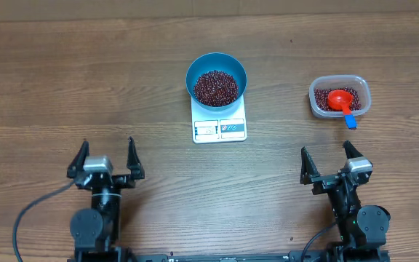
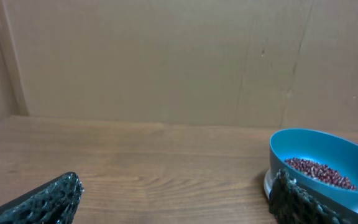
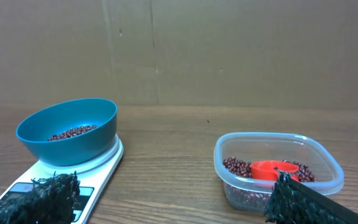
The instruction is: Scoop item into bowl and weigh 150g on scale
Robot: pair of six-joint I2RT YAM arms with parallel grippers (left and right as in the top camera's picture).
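a blue bowl [image 1: 192,73] is seen standing on the white scale [image 1: 220,129] at the middle of the wooden tabletop [image 1: 64,87]. its bottom is covered by a heap of dark red-brown beans [image 1: 216,87], with the blue inner wall left bare above them. to the right, well apart from the scale, a clear plastic tub [image 1: 313,94] holds more of the same beans, and a red scoop [image 1: 340,100] is laid in it with its blue handle [image 1: 350,121] sticking out over the near rim.

the left hand [image 1: 108,143] is held near the front edge of the tabletop, its fingers spread fully wide and nothing between them. the right hand [image 1: 326,148] is held likewise on the other side, wide open and empty. neither touches any container.

only from overhead is the whole layout given, with the scale's display edge turned toward the arms; its reading cannot be made out. in the left wrist view only the bowl [image 2: 328,146] is caught, at the far right behind a dark finger [image 2: 297,202], and the tub is not shown. in the right wrist view bowl [image 3: 67,149], scale [image 3: 101,171] and tub [image 3: 277,137] are seen from the side together, so the shallow depth of the beans [image 3: 72,132] in the bowl is revealed. a cardboard wall [image 2: 166,56] behind the tabletop is shown by the wrist views, and as a thin strip from overhead.
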